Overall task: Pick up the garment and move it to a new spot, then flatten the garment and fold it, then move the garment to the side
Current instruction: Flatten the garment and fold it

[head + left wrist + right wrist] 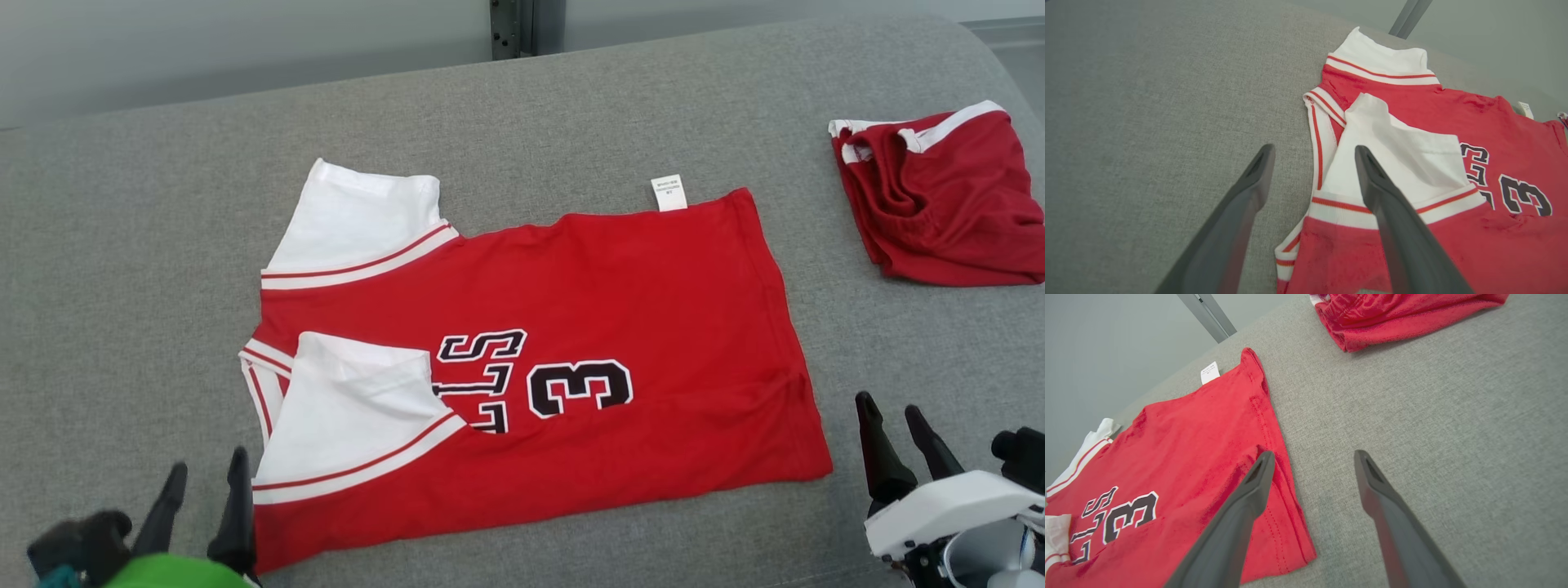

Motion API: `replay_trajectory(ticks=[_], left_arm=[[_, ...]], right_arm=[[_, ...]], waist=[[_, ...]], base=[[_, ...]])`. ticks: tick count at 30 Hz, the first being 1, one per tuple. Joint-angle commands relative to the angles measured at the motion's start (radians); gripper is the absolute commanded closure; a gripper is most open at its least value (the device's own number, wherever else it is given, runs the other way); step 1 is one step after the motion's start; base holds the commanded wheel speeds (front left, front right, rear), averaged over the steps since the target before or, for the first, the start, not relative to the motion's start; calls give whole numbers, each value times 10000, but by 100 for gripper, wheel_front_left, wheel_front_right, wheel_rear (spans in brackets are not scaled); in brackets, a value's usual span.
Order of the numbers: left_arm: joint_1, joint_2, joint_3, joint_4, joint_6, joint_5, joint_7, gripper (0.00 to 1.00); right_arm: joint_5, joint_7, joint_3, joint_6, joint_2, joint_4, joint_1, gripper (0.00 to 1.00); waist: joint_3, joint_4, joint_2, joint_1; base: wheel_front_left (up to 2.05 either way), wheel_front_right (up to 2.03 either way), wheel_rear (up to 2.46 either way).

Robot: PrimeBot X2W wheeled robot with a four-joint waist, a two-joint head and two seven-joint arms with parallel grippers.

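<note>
Garment (620,310) lies flat mid-frame on the grey cushion (122,286), only the lower white sleeve turned in over the red body. Left gripper (209,459) at lower left, fingers parted, empty, by the shoulder corner. Right gripper (887,404) at lower right, parted, empty, just off the hem corner. Judgement: folding step. Pinch the far sleeve and far hem corner, lift evenly, and keep the lower sleeve (351,408) tucked.

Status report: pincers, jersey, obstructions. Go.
Left pincer open, empty, by the sleeve end. Right pincer open, empty, by the hem. Jersey flat, one white sleeve folded over the lettering. Second red garment lies apart, far right.
</note>
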Motion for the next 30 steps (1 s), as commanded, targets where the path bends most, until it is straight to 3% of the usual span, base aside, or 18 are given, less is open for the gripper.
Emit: replay_trajectory(ticks=[1, 5, 9, 18, 30], left_arm=[[-542, 260, -15, 72, -85, 244, 110, 0], [-2361, 748, -409, 557, -353, 801, 640, 0], [-4316, 871, -781, 1467, -560, 1139, 1154, 0], [-8114, 610, -1535, 4601, -1108, 1652, 1836, 0], [-10575, 645, -1804, 7418, -1216, 2072, 1728, 0]], right_arm=[[-147, -20, 51, 0, -69, -134, -212, 0], [-356, 59, 392, 0, -225, -388, -744, 0], [-477, 147, 1019, 0, -307, -530, -1395, 0], [-294, -26, 2127, 0, -582, -492, -2581, 0], [-36, -447, 2631, 0, -792, -318, -3176, 0]], waist=[[68, -79, 0, 0], [341, -222, 0, 0], [806, -460, 0, 0], [2068, -897, 0, 0], [2977, -1421, 0, 0]], base=[[0, 0, 0], [0, 0, 0], [0, 0, 0], [0, 0, 0], [0, 0, 0]])
